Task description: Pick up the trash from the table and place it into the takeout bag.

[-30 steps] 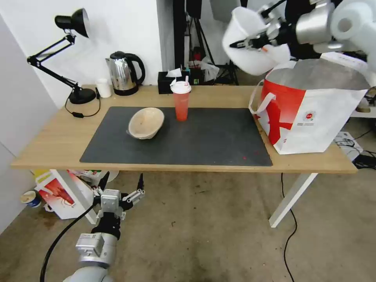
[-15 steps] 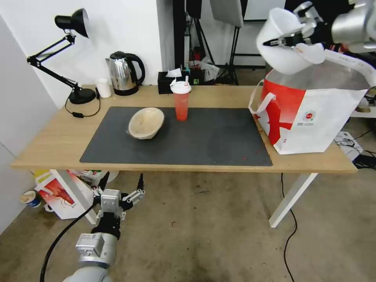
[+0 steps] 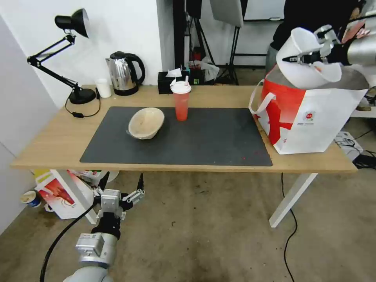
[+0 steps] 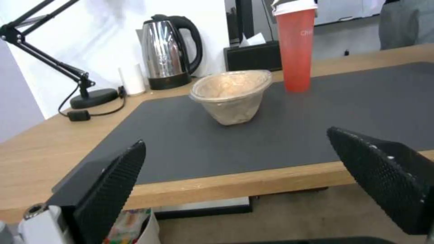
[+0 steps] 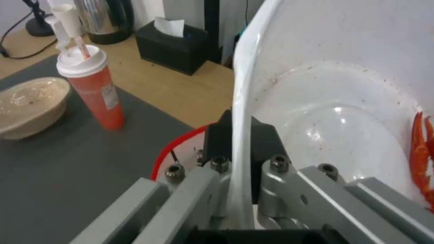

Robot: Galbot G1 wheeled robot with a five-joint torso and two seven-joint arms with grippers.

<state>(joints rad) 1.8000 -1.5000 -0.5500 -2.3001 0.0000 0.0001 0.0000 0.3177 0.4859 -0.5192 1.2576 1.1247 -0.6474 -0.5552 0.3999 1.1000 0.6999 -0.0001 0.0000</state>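
Light-wood worktop (image 3: 55,145) carries the takeout bag (image 3: 313,117) at its right end. Directly above the bag's open mouth, the right end effector (image 3: 309,58) is clenched on the rim of the white bowl (image 3: 309,70), tilted, with probably one red crayfish shell (image 5: 420,149) inside. The left end effector (image 3: 119,196) hangs released below the worktop edge.

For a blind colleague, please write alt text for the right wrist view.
The right gripper pinches the rim of a tilted white bowl holding a red crayfish shell. Beyond it, a red drink cup and beige bowl stand on the grey mat.
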